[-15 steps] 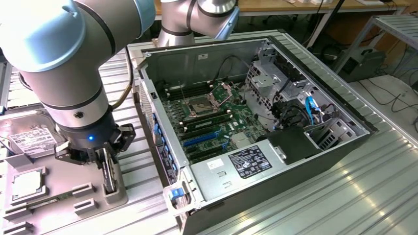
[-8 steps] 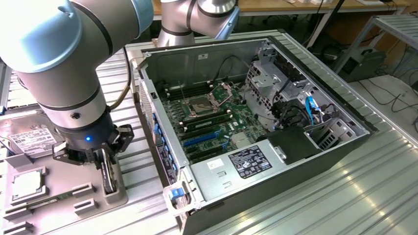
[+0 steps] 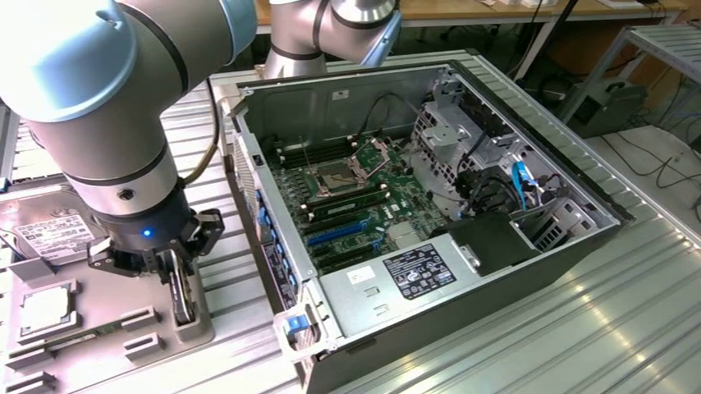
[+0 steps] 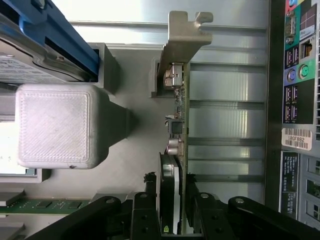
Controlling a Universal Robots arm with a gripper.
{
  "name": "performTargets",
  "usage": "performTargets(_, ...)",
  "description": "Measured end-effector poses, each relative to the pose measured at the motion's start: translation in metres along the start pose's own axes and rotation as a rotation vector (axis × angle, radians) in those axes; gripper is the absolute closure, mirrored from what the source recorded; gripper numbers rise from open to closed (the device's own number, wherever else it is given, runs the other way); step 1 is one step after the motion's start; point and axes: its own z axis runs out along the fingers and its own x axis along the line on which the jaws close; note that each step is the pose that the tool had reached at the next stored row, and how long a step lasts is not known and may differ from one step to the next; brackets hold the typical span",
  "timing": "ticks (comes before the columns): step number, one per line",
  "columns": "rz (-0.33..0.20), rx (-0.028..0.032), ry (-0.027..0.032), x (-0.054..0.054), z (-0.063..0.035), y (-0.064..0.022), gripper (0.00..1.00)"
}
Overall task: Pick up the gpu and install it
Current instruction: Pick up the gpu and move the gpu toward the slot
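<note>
The gripper [image 3: 173,277] is reaching down at about eight o'clock from the open computer [image 3: 438,205]. Its fingers [image 4: 146,220] are half closed and are pressing on both flat sides of the gpu [image 4: 178,125]. The gpu is standing on its thin edge in a gray tray [image 3: 121,328], I think so the fingers can squeeze it easily. Its silver end [image 4: 182,45] is sitting in a slot, which seems to be keeping it straight. I am looking at the gpu edge-on, so its fan face is hiding. The finger ends are getting cut off, and the arm is covering part of the tray.
</note>
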Motion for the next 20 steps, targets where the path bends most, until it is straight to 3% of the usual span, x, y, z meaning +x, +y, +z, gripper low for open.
performTargets(7,0.004,-0.0002,-0.0003,0.0014,0.0001,0.0001,0.65)
performTargets(9,0.004,-0.0001,-0.0002,0.0015,0.0001,0.0000,0.72)
performTargets(20,0.004,-0.0002,-0.0003,0.0015,0.0002,0.0001,0.72)
